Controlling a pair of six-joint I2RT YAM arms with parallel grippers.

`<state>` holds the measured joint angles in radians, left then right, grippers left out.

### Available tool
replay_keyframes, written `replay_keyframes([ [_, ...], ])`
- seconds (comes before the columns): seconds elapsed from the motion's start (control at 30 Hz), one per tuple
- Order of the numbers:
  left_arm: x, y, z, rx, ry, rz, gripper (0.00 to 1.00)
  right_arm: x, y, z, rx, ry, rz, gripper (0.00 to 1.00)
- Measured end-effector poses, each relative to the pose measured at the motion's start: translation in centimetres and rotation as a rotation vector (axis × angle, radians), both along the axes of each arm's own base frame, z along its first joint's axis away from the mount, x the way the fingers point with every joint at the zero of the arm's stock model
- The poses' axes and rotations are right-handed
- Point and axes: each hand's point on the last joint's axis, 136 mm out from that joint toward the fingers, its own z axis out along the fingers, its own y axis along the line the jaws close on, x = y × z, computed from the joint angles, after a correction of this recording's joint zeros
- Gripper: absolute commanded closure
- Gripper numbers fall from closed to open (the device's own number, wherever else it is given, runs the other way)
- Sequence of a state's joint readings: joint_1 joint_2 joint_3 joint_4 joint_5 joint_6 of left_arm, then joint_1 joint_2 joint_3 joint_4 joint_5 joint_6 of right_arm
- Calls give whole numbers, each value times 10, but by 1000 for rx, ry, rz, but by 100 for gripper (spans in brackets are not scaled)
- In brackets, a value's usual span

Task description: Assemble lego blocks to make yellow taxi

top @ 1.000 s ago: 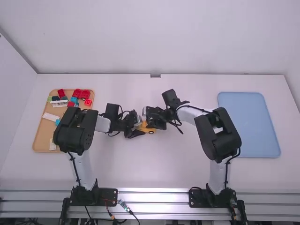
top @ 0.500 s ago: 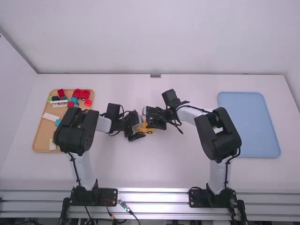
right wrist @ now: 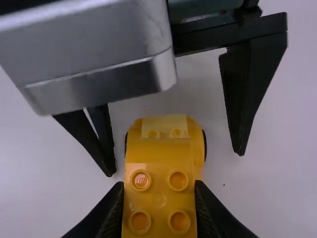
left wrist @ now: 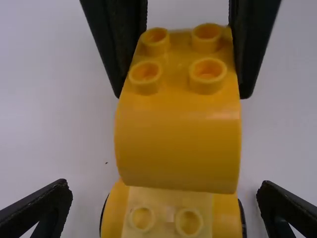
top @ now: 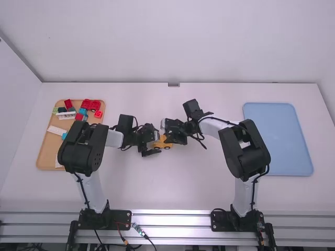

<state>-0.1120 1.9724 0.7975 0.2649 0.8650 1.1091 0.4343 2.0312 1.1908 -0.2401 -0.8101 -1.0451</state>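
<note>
Near the table's middle, the yellow taxi body (top: pixel 165 145) stands between my left gripper (top: pixel 152 148) and my right gripper (top: pixel 168 137). A curved yellow block with studs (left wrist: pixel 177 144) is on top of the wheeled base (left wrist: pixel 171 213). In the left wrist view my left gripper (left wrist: pixel 166 210) is open, one finger apart on each side of the base. In the right wrist view my right gripper (right wrist: pixel 159 191) is shut on the curved yellow block (right wrist: pixel 159 203), above the wheeled base (right wrist: pixel 198 144); how firmly the two are joined is hidden.
A wooden tray (top: pixel 46 151) at the left holds red, blue, white and green pieces, including a red wheeled base (top: pixel 91 104). A blue tray (top: pixel 277 138) lies at the right. The two grippers are very close together.
My left gripper has shifted slightly, its fingers drawing back from the yellow base so that more of it shows. The right gripper has moved very slightly to the right.
</note>
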Motion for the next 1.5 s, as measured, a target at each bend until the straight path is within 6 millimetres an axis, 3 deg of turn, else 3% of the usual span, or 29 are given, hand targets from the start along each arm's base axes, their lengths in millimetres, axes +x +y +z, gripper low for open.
replay_keyframes([
  [0.03, 0, 1, 1, -7, -7, -5, 0, 0, 1, 0, 4, 0, 3, 100],
  [0.2, -2, 0, 3, -23, -10, -19, 15, 0, 1, 1, 6, -1, 4, 100],
  [0.43, -17, -2, 2, -40, 79, -50, 14, 0, 1, 1, 8, -2, 3, 100],
  [0.83, -2, -5, 11, -50, -20, -62, 5, 0, 1, 1, 8, -3, 4, 100],
  [1.3, -3, -6, -1, -72, 112, -7, 5, -1, 1, 1, 6, -2, 6, 100],
  [1.5, 1, -8, 4, -75, 107, -24, 8, 1, 0, -1, -4, -9, 1, 100],
])
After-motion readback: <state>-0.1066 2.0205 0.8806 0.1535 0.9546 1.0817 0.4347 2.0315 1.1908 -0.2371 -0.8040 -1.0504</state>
